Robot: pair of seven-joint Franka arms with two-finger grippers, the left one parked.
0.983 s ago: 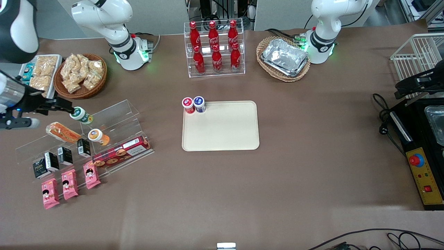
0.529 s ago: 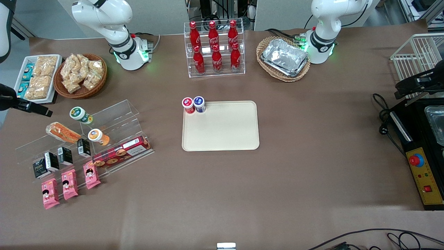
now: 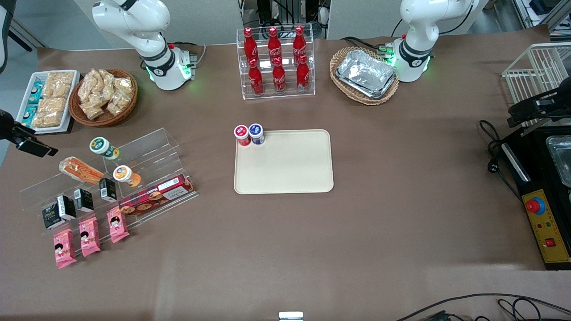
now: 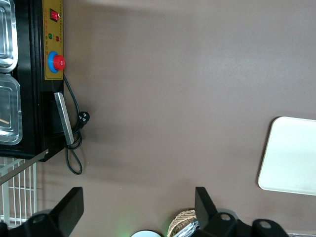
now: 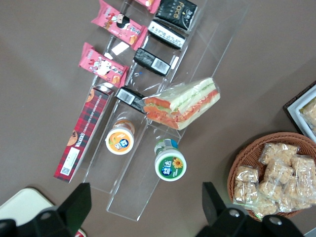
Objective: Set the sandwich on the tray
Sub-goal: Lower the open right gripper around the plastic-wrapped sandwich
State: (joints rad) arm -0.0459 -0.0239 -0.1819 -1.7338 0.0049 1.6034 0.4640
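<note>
The sandwich (image 3: 80, 170), a clear-wrapped wedge with orange-red stripes, lies on the top step of a clear acrylic rack (image 3: 147, 151) toward the working arm's end of the table. It also shows in the right wrist view (image 5: 182, 103). The cream tray (image 3: 285, 162) lies flat mid-table; its corner shows in the right wrist view (image 5: 19, 202). My gripper (image 3: 42, 149) hangs at the table's edge, above and beside the sandwich, apart from it. In the right wrist view the gripper (image 5: 146, 207) is open and empty, fingers (image 5: 79, 200) spread wide.
On the rack stand a green-lid jar (image 3: 103, 147), an orange-lid jar (image 3: 125, 174), black cartons (image 3: 83, 199) and a red cookie box (image 3: 156, 195). Pink packets (image 3: 89, 236) lie nearer the camera. A snack basket (image 3: 105, 96) sits nearby. Two small jars (image 3: 250, 133) stand on the tray's corner.
My gripper has drawn back from beside the green-lid jar toward the table's edge at the working arm's end. The sandwich and the tray have not moved.
</note>
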